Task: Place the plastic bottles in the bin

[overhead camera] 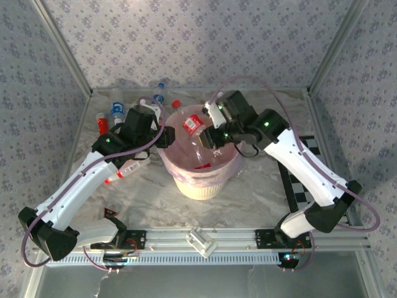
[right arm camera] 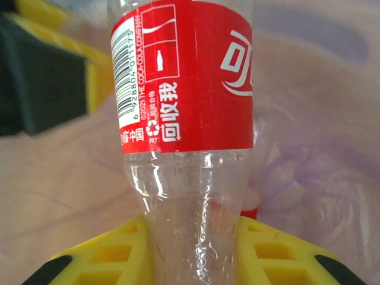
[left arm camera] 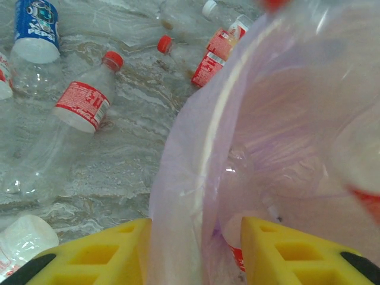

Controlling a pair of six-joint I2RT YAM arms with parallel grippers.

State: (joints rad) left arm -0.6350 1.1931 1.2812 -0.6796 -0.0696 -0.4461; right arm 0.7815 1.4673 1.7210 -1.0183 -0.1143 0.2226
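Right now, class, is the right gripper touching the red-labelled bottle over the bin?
Touching. The right wrist view shows the right gripper's yellow fingers pressed against both sides of the red-labelled bottle's clear body, with no gap.

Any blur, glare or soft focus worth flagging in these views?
Top external: evenly lit, no strong glare, bin crisp. Left wrist: pink bag close to the lens is blurred, table bottles clearer. Right wrist: red-label bottle sharp with glints, background soft.

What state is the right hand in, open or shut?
Shut: the right hand clamps the red-labelled bottle between its yellow fingers.
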